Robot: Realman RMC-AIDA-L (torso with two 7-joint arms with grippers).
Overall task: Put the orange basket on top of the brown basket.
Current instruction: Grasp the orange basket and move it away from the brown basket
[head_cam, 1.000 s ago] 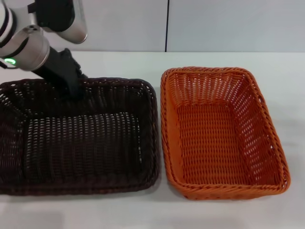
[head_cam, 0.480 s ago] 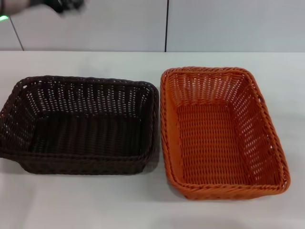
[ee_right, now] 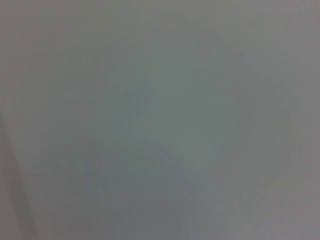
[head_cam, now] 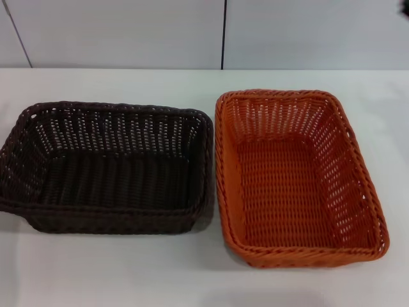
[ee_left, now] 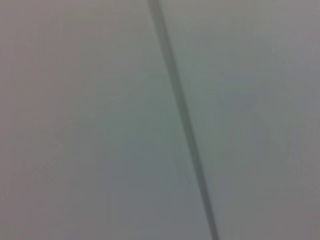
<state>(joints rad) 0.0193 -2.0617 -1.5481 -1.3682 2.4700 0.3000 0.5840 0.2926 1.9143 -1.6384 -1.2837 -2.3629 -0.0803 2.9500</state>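
The orange basket (head_cam: pixel 297 176) sits upright on the white table at the right in the head view, its open side up and empty. The brown basket (head_cam: pixel 108 169) sits beside it at the left, also upright and empty; their near sides almost touch. Only the blurred tip of the right gripper shows in the head view, at the top right corner. The left wrist view shows only a plain grey surface with a dark seam, and the right wrist view shows only a plain grey surface.
The white table (head_cam: pixel 128 275) runs in front of and behind both baskets. A pale wall with a dark vertical seam (head_cam: pixel 223 35) stands at the table's far edge.
The left arm, which reached into the brown basket's far left side, has lifted away and left the view. The brown basket has settled flat, farther from the camera.
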